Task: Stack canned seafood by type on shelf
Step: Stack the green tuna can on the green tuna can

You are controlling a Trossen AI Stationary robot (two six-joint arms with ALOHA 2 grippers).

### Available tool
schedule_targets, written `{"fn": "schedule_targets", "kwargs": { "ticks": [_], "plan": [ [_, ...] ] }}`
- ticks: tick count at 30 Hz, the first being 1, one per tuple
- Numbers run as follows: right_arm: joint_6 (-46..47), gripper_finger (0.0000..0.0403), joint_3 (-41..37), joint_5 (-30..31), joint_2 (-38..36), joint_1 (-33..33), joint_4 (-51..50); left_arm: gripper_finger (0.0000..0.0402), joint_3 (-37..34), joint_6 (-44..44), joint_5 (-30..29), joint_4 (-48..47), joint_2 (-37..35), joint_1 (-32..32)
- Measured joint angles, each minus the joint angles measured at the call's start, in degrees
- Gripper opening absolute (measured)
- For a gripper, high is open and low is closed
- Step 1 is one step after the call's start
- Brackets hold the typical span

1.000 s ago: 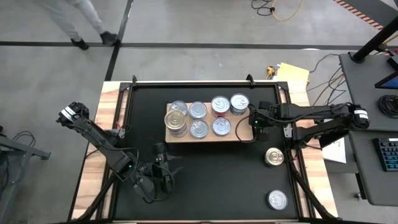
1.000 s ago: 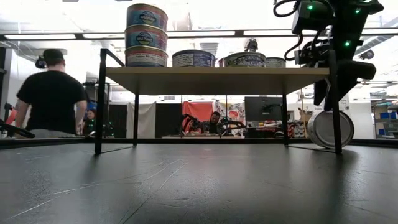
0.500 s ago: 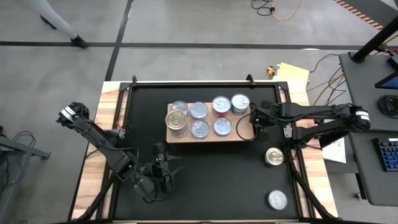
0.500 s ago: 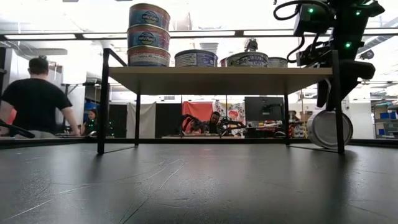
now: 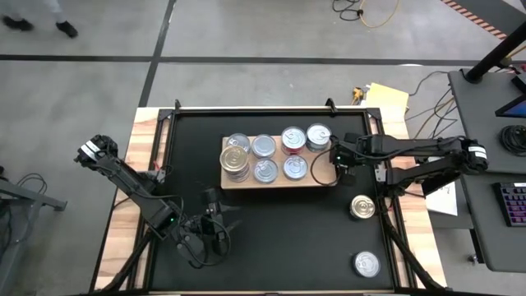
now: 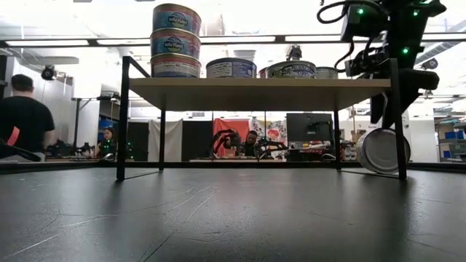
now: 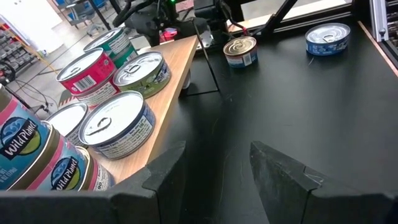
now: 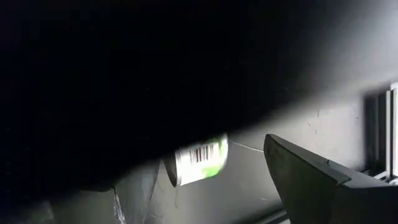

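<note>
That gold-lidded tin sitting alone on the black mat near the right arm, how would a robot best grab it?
The gold-lidded tin stands upright with its flat lid up and open mat around it. Probably best is to come straight down from above and close the fingers across its round side wall, since the lid offers no hold. The right gripper is nearest, by the shelf.

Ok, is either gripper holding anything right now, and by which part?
Left gripper, open over the mat, holds nothing. Right gripper sits at the right end of the shelf; whether it holds anything cannot be told.
</note>
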Motion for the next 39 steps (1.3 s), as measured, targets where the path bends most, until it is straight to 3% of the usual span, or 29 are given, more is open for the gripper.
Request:
{"fn": "schedule_targets", "kwargs": {
  "ticks": [7, 16, 20, 26, 31, 39],
  "plan": [
    [0.8, 0.0282, 5.8, 0.3, -1.9, 0.1, -4.8, 0.0162, 0.0, 0.0, 0.0, 0.0, 0.0, 0.0],
    [11.5, 0.0245, 14.7, -4.6, -3.3, 0.2, -14.6, 0.0162, 0.0, 0.0, 0.0, 0.0, 0.0, 0.0],
    [16.2, 0.0204, 15.7, -6.0, -4.3, 1.4, -17.0, 0.0162, 0.0, 0.0, 1.1, 0.0, 0.0, 0.0],
    [22.8, 0.0102, 11.3, -6.0, -6.6, 5.9, -17.0, 0.0162, 0.0, 0.0, 3.4, 0.0, 0.0, 0.0],
    [25.7, 0.0022, 8.3, -6.3, -6.7, 11.2, -10.8, 0.0162, 0.0, 0.0, 3.4, 0.0, 0.0, 0.0],
    [27.7, 0.0012, 8.2, -5.7, -3.4, 16.3, -4.0, 0.0162, 0.0, 0.0, 3.4, 0.0, 0.0, 0.0]
  ]
}}
